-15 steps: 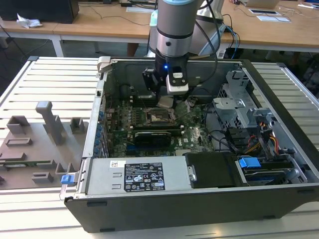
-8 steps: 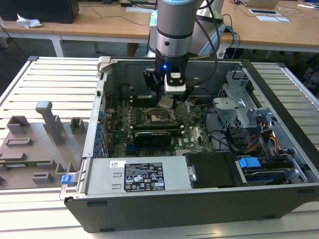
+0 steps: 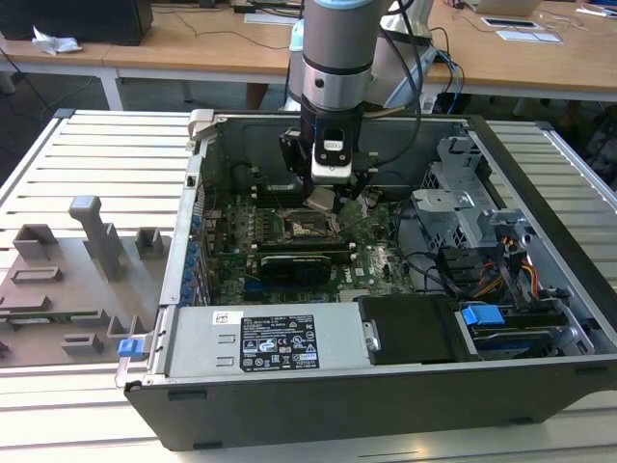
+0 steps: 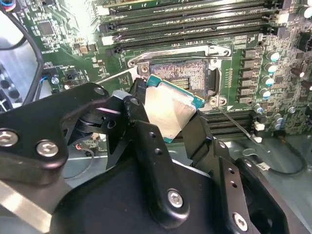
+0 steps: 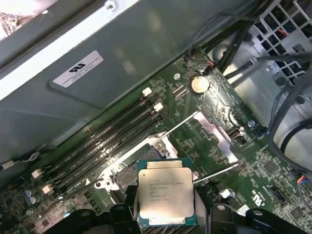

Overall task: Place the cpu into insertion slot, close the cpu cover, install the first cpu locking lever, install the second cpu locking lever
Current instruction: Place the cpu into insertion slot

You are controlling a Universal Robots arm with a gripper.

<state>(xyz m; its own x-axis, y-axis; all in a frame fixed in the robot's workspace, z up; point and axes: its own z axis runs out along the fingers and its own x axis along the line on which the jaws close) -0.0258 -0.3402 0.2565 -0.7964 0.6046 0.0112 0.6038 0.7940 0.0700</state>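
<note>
My claw (image 4: pixel 166 116) is clamped on the cpu (image 4: pixel 173 109), holding it tilted just above the open insertion slot (image 4: pixel 187 75). Beyond my claw, the cpu cover (image 5: pixel 217 134) is flipped open.

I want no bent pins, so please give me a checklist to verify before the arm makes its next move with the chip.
1. Chip held by gripper: ok, clamped on two opposite edges.
2. Socket empty: ok.
3. Cover swung open: ok.
4. Both levers unlatched: ok.
5. Chip squared with Socket: not yet, held tilted.
</note>
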